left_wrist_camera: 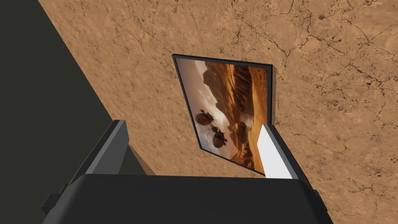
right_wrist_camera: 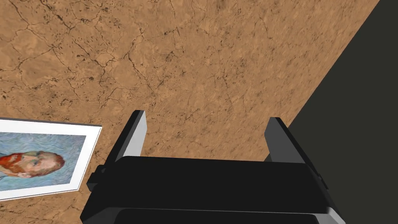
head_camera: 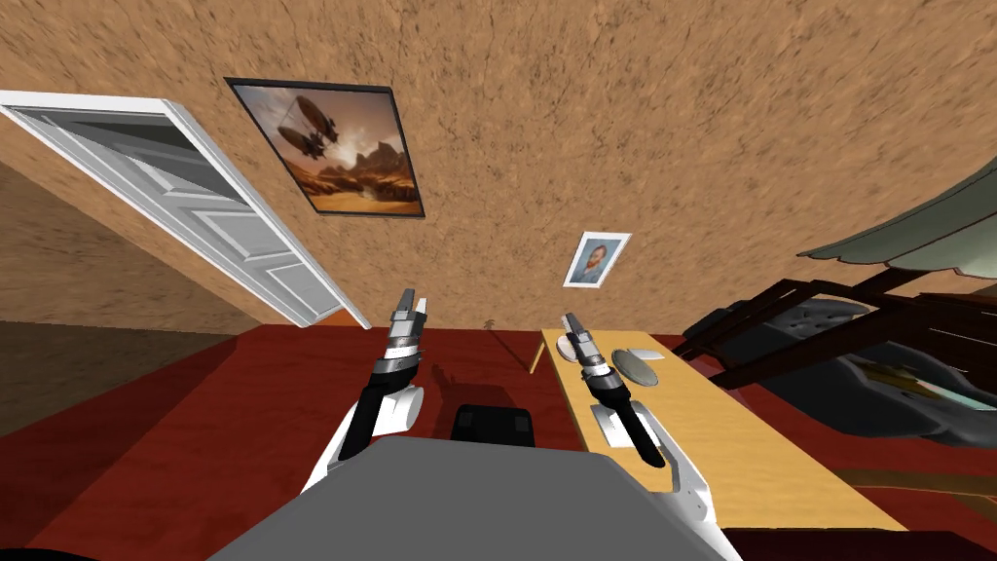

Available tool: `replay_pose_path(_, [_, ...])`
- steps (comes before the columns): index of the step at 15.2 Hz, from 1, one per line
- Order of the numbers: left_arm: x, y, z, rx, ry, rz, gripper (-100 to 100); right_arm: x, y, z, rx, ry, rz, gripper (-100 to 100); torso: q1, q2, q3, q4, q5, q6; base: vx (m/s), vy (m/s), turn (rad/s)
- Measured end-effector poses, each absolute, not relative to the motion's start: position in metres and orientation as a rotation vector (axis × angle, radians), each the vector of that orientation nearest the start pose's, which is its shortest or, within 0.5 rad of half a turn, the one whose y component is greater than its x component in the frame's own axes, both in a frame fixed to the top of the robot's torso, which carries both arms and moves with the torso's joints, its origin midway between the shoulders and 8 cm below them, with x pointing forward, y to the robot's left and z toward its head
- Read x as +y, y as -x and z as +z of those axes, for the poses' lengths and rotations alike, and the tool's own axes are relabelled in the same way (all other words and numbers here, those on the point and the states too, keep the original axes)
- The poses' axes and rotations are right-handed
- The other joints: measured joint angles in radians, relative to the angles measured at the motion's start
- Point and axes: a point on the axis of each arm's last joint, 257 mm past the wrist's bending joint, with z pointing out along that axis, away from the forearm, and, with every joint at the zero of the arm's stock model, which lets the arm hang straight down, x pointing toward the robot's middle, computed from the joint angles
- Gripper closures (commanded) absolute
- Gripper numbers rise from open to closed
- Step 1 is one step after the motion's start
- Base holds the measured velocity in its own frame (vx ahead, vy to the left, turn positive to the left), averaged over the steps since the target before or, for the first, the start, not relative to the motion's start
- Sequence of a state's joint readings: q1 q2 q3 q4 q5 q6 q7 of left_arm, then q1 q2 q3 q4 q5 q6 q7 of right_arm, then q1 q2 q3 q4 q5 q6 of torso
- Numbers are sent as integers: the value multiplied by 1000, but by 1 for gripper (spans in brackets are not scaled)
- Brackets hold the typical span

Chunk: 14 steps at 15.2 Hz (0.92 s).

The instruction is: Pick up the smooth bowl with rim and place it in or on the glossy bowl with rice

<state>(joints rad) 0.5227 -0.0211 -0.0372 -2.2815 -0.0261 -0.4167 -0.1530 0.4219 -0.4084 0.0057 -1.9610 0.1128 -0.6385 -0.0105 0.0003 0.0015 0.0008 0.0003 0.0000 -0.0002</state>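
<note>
Pale yellow wood forms the long narrow table (head_camera: pixel 740 438), which runs from the lower right of the head view up toward the middle. At its far end, just right of centre in the frame, lies a shallow grey round bowl (head_camera: pixel 636 369). A small white bowl-like shape (head_camera: pixel 646 353) sits just behind it, and a second white shape (head_camera: pixel 562 345) lies near the table's upper left corner, partly hidden by the right arm. Which of these is the rimmed bowl and which holds the rice I cannot tell — they are too small to read.

The right gripper (head_camera: pixel 571 321) shows in front of that upper left corner, left of the grey bowl, with its two blade fingers spread and holding nothing. The left gripper (head_camera: pixel 413 300) is raised left of centre, over the dark red floor (head_camera: pixel 243 419) and well apart from the table — fingers likewise spread and empty.

On the mottled tan wall (head_camera: pixel 682 117) hang a dark-framed airship painting (head_camera: pixel 331 146) at upper left and a small white-bordered portrait (head_camera: pixel 596 258) above the table's end. A white panelled door (head_camera: pixel 195 205) slants along the left side.
</note>
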Motion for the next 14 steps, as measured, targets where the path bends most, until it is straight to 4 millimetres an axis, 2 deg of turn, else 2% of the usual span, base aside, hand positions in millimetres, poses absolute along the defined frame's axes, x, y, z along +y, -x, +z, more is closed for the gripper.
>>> replay_pose_path(8, [271, -357, 1, 723, 679, -1151, 0, -261, -392, -152, 1346, -221, 1047, -100, 0, -1, 0, 0, 0, 0, -13, 12, 95])
replay_pose_path(14, [271, -357, 1, 723, 679, -1150, 0, -280, -393, -207, 1515, -129, 925, -100, 0, -1, -1, 0, 0, 0, -6, 10, 114])
